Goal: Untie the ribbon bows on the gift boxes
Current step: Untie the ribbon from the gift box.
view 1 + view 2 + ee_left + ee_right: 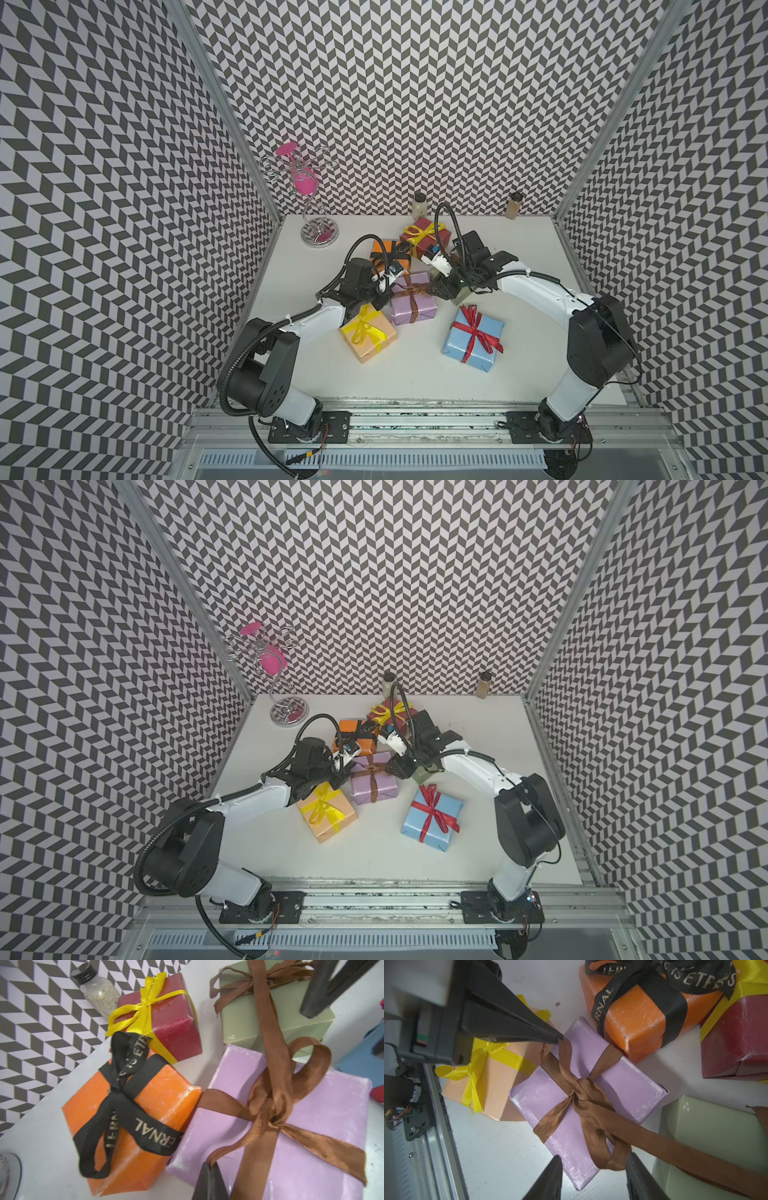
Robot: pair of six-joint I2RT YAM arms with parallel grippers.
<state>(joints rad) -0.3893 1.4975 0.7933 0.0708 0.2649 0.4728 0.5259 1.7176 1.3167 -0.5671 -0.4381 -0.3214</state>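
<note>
Brown ribbon (583, 1097) — tight between left jaws

Robotics test booth: a white table (374, 374) is boxed in on three sides by black-and-white chevron panels (415, 104) on aluminium posts (224, 104). A left arm (299, 405) and a right arm (598, 340) are bolted to a metal rail (424, 419) along the front. Wrapped gift boxes (473, 338), two jars (419, 204) and a wire stand (319, 232) sit on the table.
</note>
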